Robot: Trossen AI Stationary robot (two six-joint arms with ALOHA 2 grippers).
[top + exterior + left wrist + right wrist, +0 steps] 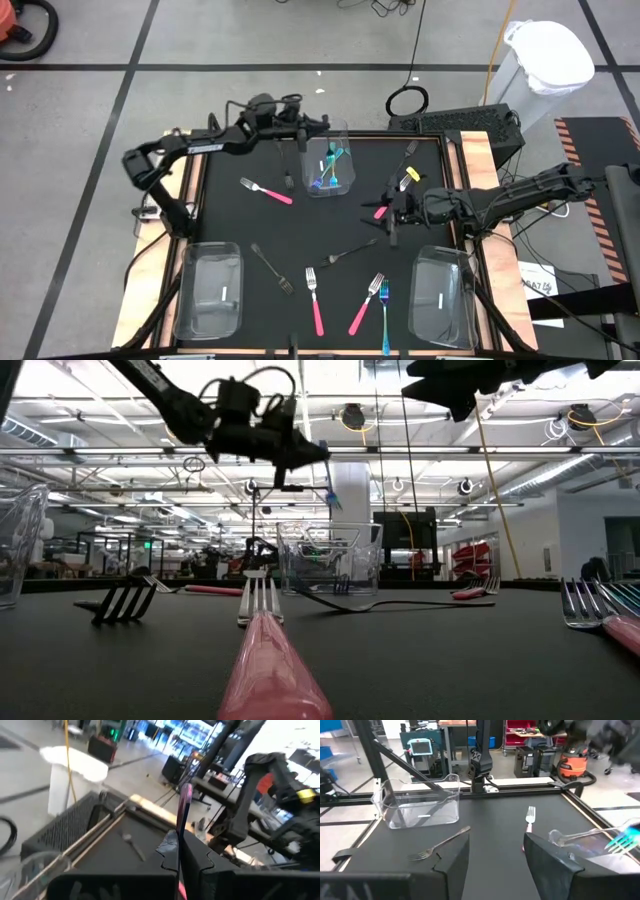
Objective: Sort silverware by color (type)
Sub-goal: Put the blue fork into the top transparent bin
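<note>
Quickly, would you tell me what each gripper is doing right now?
Left gripper: shut on a pink-handled utensil.
Right gripper: open, holding nothing.

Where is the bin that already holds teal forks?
In the high view, this clear bin stands at the table's far edge, near the middle, beside the left gripper.

The table (230,215) had a matt black top, smooth, edged with pale bare wood. The bins (210,290) were clear, glossy plastic, as was the one in the middle (330,160) with teal-handled utensils inside. The pink fork (265,650) nearest the low camera had a smooth, slightly shiny plastic handle and silvery metal-looking tines. The dark fork (350,252) looked dull grey all over. Both arms were matt black; the right gripper (495,855) showed flat, matt dark fingers (452,865). The floor (100,40) was smooth grey concrete.
</note>
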